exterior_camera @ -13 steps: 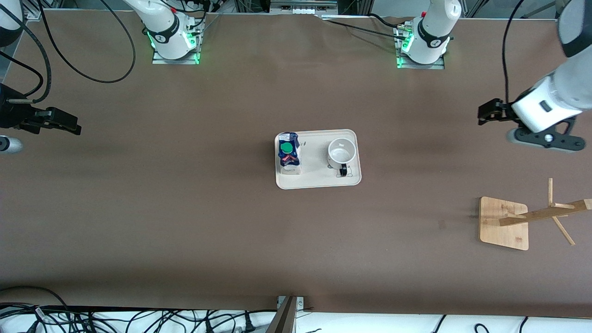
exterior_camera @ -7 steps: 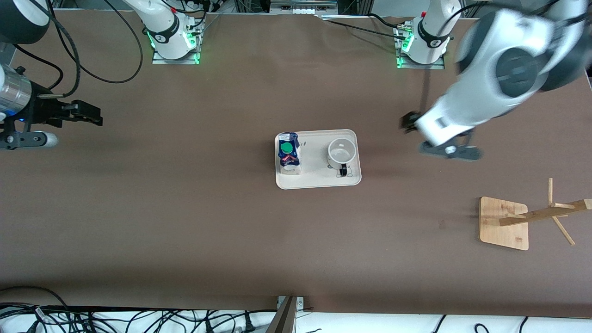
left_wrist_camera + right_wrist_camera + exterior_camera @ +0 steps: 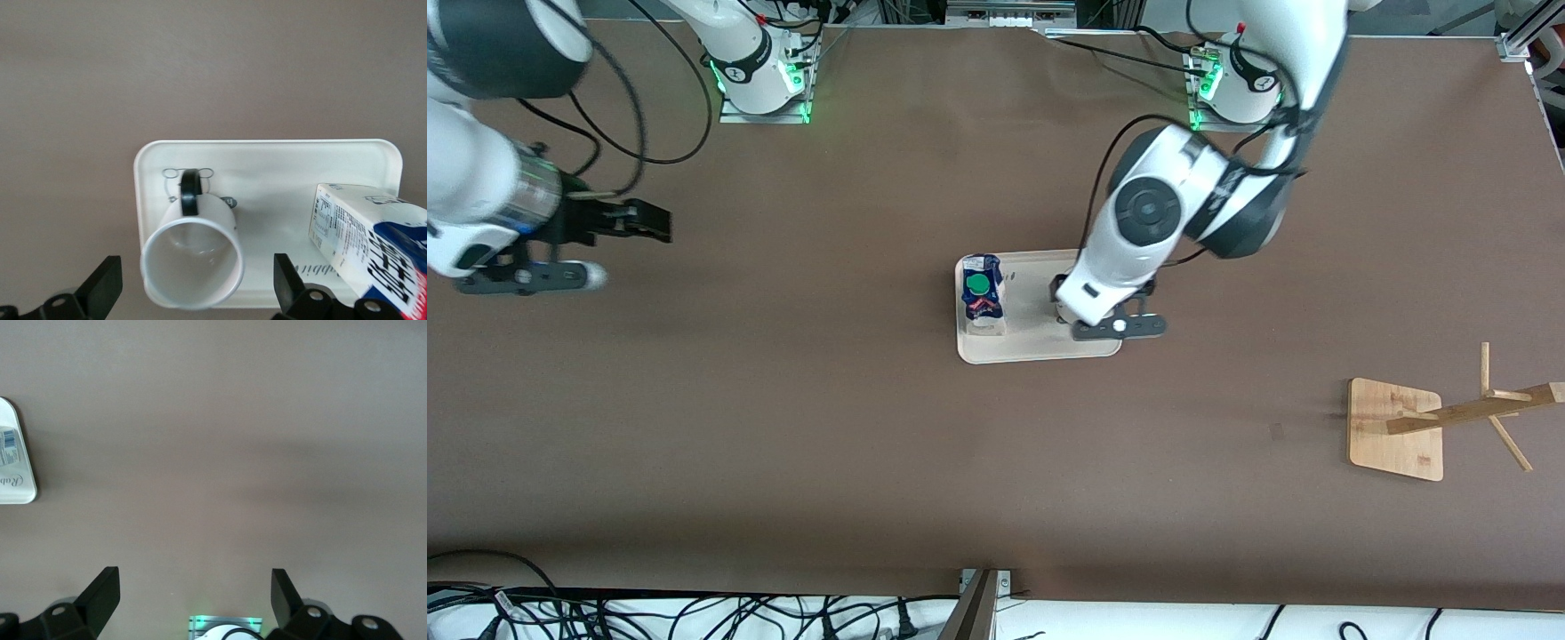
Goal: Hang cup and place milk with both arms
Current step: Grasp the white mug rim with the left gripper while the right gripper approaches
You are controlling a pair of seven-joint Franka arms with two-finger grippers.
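Evidently the reach for the cup (image 3: 193,257) is the step in hand. The cup stands upright in the white tray (image 3: 1040,351), at the tray's end toward the left arm's base, its black handle (image 3: 190,191) turned toward the front camera. The milk carton (image 3: 983,298) stands at the tray's other end, well apart from the cup. The left hand (image 3: 193,300) is held over the cup, its fingers (image 3: 100,290) spread wide on either side of the rim and gripping nothing. The right hand (image 3: 636,222) is held over bare worktop (image 3: 783,427) well away from the tray toward the right arm's end, fingers likewise spread and empty. A wooden mug tree (image 3: 1449,418) stands far from the tray toward the left arm's end. Next, a descent of the left hand and a closing on the cup's wall is judged to be called for.
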